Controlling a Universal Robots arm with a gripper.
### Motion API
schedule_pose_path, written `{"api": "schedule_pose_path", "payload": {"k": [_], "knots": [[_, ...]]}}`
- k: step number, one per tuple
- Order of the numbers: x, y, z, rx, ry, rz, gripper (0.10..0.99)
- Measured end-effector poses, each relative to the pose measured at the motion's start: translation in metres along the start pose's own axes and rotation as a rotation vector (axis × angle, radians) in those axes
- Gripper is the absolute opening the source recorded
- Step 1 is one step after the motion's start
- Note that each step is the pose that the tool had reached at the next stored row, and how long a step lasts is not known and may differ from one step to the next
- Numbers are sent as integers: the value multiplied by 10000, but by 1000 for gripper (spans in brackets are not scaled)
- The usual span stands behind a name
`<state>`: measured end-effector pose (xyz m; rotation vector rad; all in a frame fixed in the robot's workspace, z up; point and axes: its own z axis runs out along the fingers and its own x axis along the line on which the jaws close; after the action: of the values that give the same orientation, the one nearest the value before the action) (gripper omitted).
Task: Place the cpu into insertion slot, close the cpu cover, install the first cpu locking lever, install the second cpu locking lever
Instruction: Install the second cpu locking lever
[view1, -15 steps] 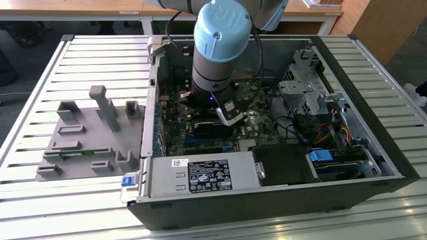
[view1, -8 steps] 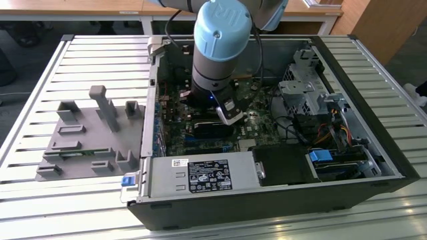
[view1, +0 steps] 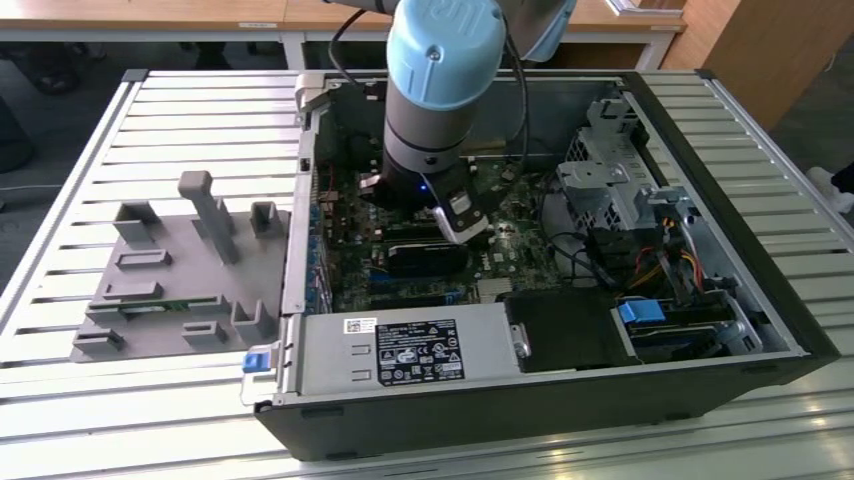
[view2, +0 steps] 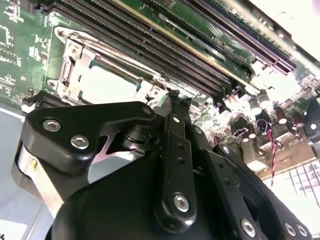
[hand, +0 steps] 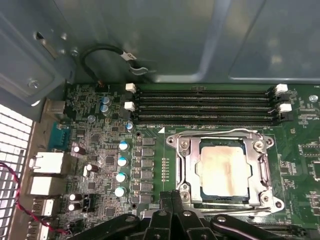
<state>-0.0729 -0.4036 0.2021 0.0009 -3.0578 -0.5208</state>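
Down inside the open computer case (view1: 561, 400), over the green motherboard (hand: 100, 150). Cpu cover (hand: 187, 165) shut around the insertion slot (hand: 265, 172), cpu (hand: 222, 167) seated within. Tool (hand: 172, 200) closed, holding nothing, at the frame's edge. Levers: cannot tell.

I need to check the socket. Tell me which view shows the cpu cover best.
The first wrist view: the cpu cover faces the camera whole, lying flat around the cpu. The second wrist view shows the same cover at a slant, partly behind the gripper. In the exterior view the arm stands over that area.
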Motion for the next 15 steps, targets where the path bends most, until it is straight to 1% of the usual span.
{"api": "schedule_pose_path", "payload": {"k": [2,8,11,15], "knots": [[1,9,-26,1,-1,0,110],[2,25,-71,-1,-1,1,110],[3,34,-97,-19,-1,0,110],[3,36,-101,-27,-2,-1,110]]}}
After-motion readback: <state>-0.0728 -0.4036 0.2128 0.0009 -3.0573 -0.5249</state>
